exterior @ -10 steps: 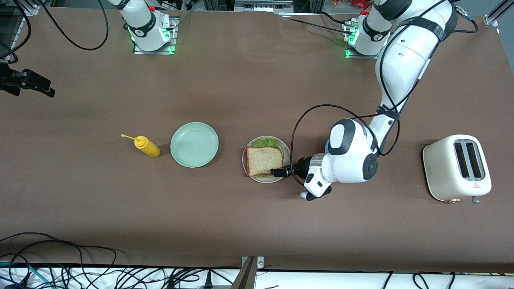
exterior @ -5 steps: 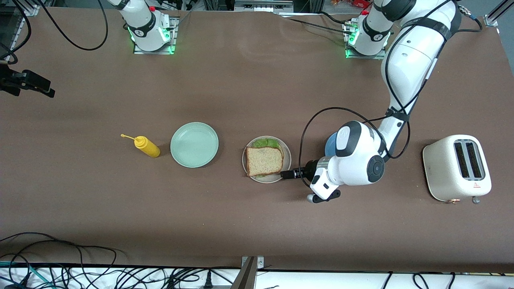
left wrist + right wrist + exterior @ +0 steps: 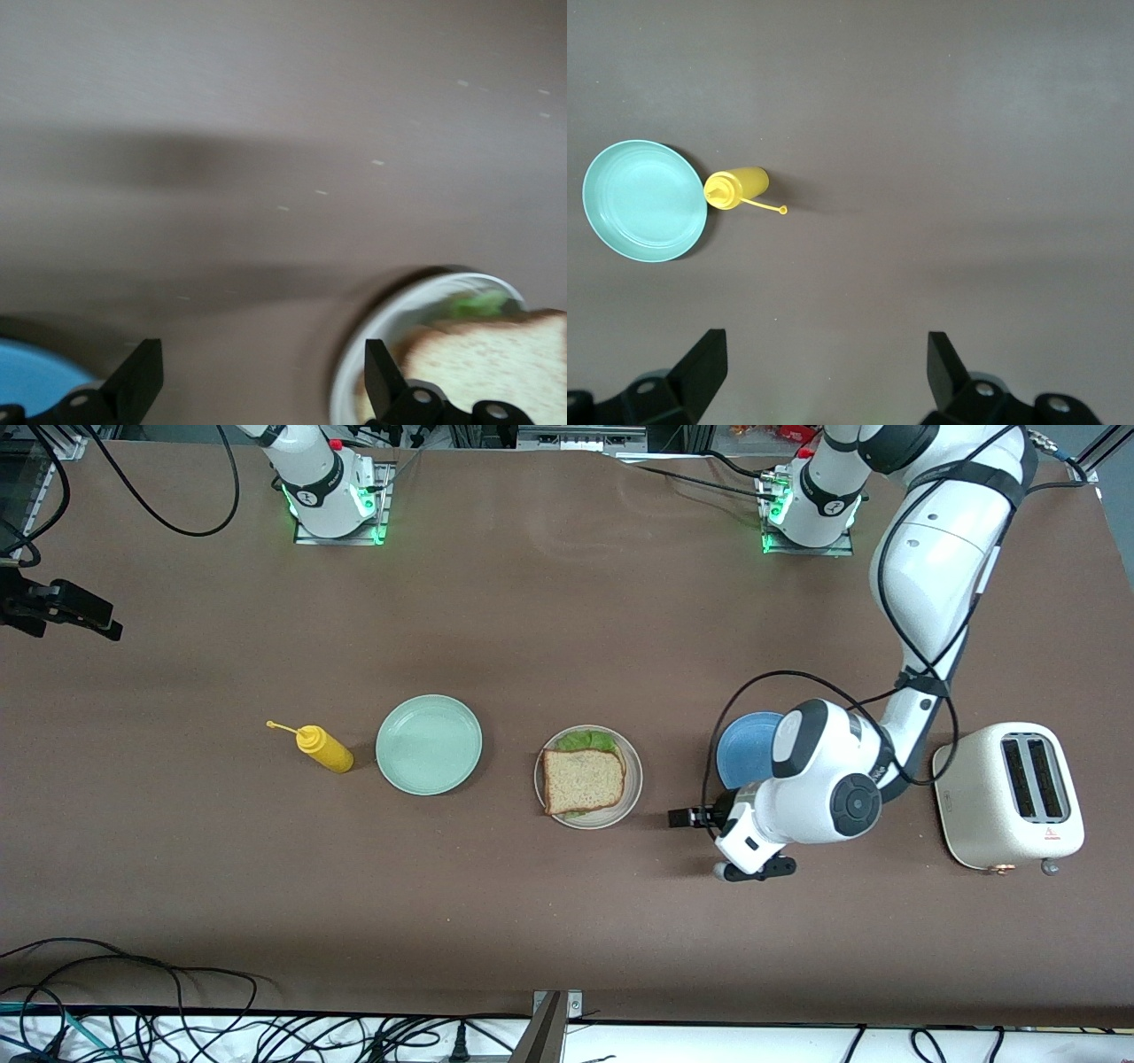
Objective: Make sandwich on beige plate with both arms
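Note:
The sandwich (image 3: 583, 779), a brown speckled bread slice over green lettuce, lies on the beige plate (image 3: 632, 775) in the middle of the table. My left gripper (image 3: 682, 817) is open and empty, low over bare table between the beige plate and the blue plate (image 3: 742, 749). In the left wrist view its fingers (image 3: 142, 381) are spread wide, with the beige plate (image 3: 390, 310) and the sandwich (image 3: 496, 354) by one finger. My right gripper (image 3: 824, 372) is open and empty, high over bare table. The right arm waits.
A mint-green plate (image 3: 429, 744) and a yellow mustard bottle (image 3: 324, 749) lie toward the right arm's end; both show in the right wrist view, the plate (image 3: 645, 201) and the bottle (image 3: 740, 186). A white toaster (image 3: 1008, 794) stands at the left arm's end. A black object (image 3: 62, 607) juts in at the table's edge.
My left gripper has drawn back from the beige plate's rim toward the left arm's end, uncovering the blue plate. The sandwich has stayed on the plate.

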You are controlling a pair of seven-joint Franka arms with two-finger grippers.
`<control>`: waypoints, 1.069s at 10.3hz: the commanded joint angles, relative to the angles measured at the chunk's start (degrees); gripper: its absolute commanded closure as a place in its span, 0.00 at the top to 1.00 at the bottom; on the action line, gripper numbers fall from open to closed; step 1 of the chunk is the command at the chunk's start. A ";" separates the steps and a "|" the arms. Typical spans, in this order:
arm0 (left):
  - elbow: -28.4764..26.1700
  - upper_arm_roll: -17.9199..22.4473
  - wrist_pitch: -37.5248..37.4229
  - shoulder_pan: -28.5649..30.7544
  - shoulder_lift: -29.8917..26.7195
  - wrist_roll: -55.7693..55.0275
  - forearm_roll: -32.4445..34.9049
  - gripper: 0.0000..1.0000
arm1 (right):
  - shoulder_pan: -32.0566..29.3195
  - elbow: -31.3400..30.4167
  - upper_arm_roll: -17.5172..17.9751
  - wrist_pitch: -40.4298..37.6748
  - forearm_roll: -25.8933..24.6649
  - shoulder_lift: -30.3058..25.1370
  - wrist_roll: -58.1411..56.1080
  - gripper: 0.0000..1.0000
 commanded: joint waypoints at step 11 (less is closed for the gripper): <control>-15.51 12.97 -15.25 1.91 -20.88 21.94 8.37 1.00 | 0.38 0.14 0.28 -0.20 0.17 -0.40 0.54 1.00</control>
